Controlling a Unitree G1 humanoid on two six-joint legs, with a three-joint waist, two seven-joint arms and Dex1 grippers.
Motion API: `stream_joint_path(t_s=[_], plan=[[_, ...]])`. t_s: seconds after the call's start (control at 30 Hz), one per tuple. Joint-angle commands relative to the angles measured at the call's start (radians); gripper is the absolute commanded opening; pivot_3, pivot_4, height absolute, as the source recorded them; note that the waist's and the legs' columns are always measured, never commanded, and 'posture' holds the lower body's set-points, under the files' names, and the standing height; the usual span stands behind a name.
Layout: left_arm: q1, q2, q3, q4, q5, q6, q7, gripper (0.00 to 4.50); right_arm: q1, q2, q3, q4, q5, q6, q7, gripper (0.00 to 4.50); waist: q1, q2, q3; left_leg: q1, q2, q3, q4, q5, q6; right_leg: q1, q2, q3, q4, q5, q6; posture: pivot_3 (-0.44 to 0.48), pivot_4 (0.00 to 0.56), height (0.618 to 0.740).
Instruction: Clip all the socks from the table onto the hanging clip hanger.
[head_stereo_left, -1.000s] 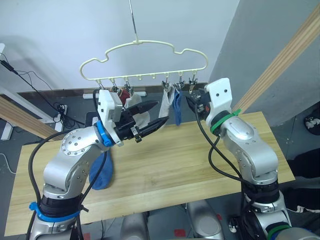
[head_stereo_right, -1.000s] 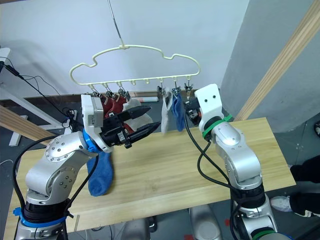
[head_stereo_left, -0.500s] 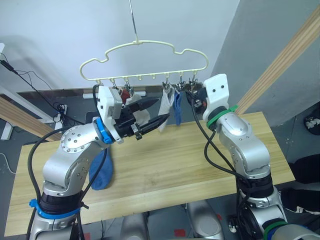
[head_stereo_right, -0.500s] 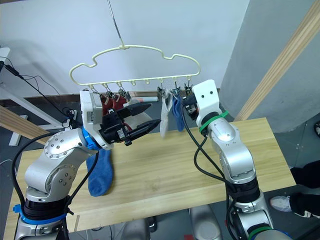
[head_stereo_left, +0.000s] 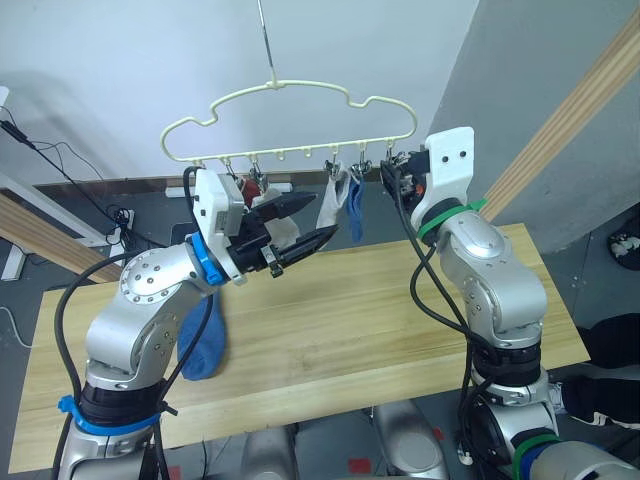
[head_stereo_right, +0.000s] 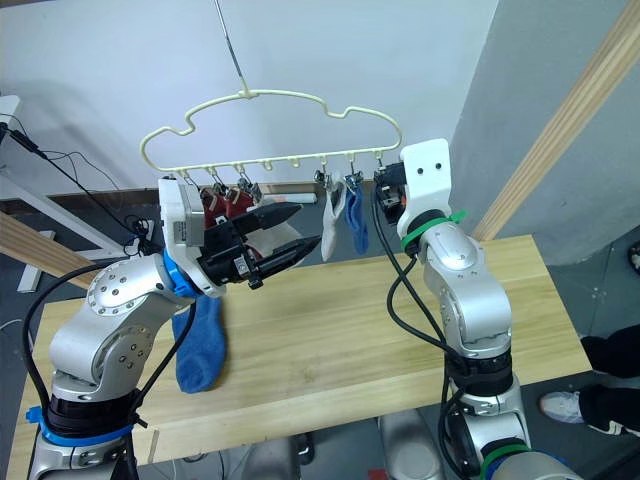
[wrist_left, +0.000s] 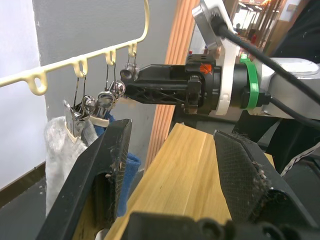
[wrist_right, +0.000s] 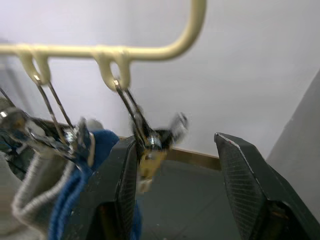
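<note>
Overhead, the clip hanger (head_stereo_left: 290, 120) hangs by its long hook above the far edge of the bench (head_stereo_left: 330, 330), a row of small metal clips along its lower bar. A grey sock (head_stereo_left: 330, 205) and a blue sock (head_stereo_left: 354, 215) hang side by side from clips toward the 3 o'clock end of the bar. Toward the 9 o'clock end, brick-red socks (head_stereo_right: 218, 208) hang from two clips, partly hidden behind the left arm. Another blue sock (head_stereo_left: 205, 340) lies on the bench toward 8 o'clock, under the left arm.

The left tool (head_stereo_left: 305, 222) is raised in front of the hanger, released, its two black fingers spread and holding nothing; pale fabric shows just behind them. The right tool (wrist_right: 175, 165) is up at the 3 o'clock end of the bar, released as well, its fingers spread on either side of the end clip (wrist_right: 152, 142), which hangs empty between them without being squeezed.
</note>
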Motion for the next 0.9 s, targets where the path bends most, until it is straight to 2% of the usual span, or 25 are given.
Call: stream_joint_path(t_s=[0.03, 0.9], plan=[[-0.013, 0.006, -0.002, -0.015, 0.005, -0.019, -0.009, 2.89, -0.027, 0.029, -0.031, -0.067, 0.045, 0.014, -0.004, 2.48, 0.000, 0.000, 0.000, 0.000, 0.000, 0.000, 0.000, 0.000, 0.000, 0.000, 0.000, 0.000, 0.000, 0.000, 0.000, -0.236, 0.286, 0.740], [-0.020, -0.002, -0.020, -0.002, 0.021, -0.024, -0.021, 2.89, -0.033, 0.134, -0.097, -0.117, 0.154, 0.116, -0.079, 2.48, -0.001, 0.000, 0.000, 0.000, 0.000, 0.000, 0.000, 0.000, 0.000, 0.000, 0.000, 0.000, 0.000, 0.000, 0.000, -0.245, 0.284, 0.740]])
